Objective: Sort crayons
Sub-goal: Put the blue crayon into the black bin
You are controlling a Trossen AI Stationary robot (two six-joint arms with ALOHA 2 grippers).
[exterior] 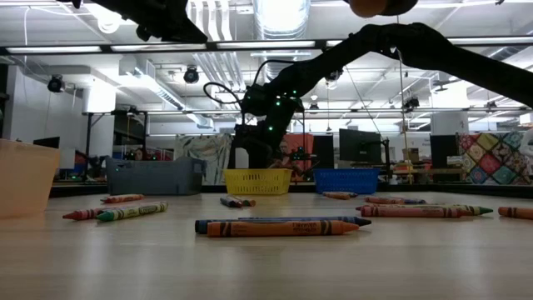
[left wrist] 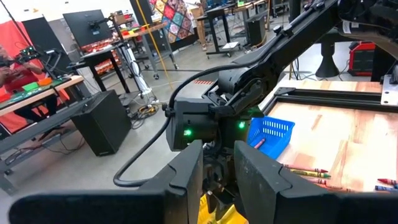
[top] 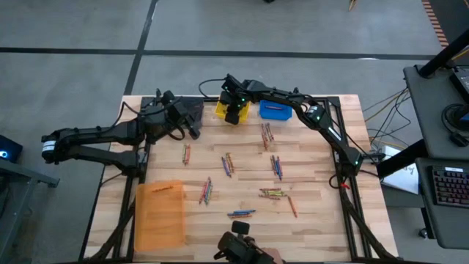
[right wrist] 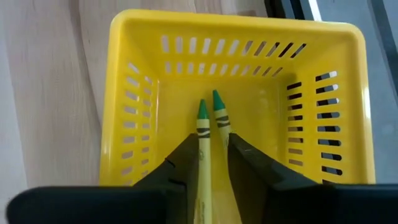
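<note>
Crayons [exterior: 279, 226] strewn before yellow bin [right wrist: 236, 81]; right gripper [right wrist: 212, 158], jaws spread, drops 2 inside; most remain unsorted

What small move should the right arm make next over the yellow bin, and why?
Probably lift straight up and clear. The right gripper hangs over the yellow bin, its fingers parted, and two yellow-green crayons lie inside the bin, so this drop looks done; more crayons wait on the table.
</note>
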